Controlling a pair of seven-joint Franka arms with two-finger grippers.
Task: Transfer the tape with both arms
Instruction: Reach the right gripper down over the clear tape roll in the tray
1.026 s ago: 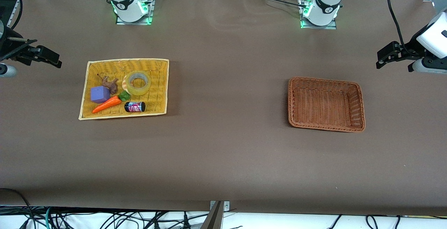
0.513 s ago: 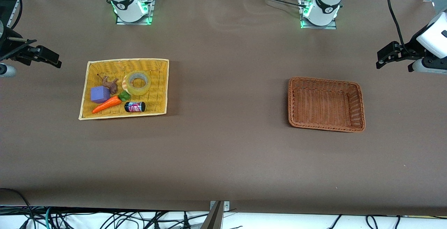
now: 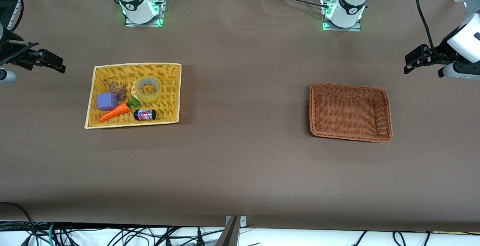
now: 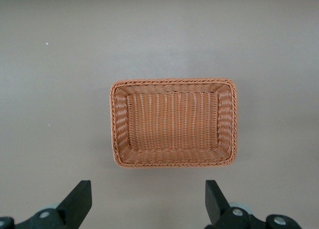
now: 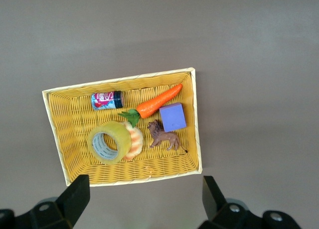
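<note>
Beside tape (image 3: 148, 89): croissant (image 5: 134, 142), carrot (image 3: 115, 112)

No readable text showing anywhere. My cameras picking up small dark can (image 3: 144, 115) in yellow tray (image 3: 169, 115), wearing pink-and-white label with lettering too small to make out; same in right wrist view, can (image 5: 106, 100) label illegible. Round black marks on my arm bases (image 3: 131, 5) not resolving into letters. Tape (image 5: 109, 142) core showing faint print, unreadable.
</note>
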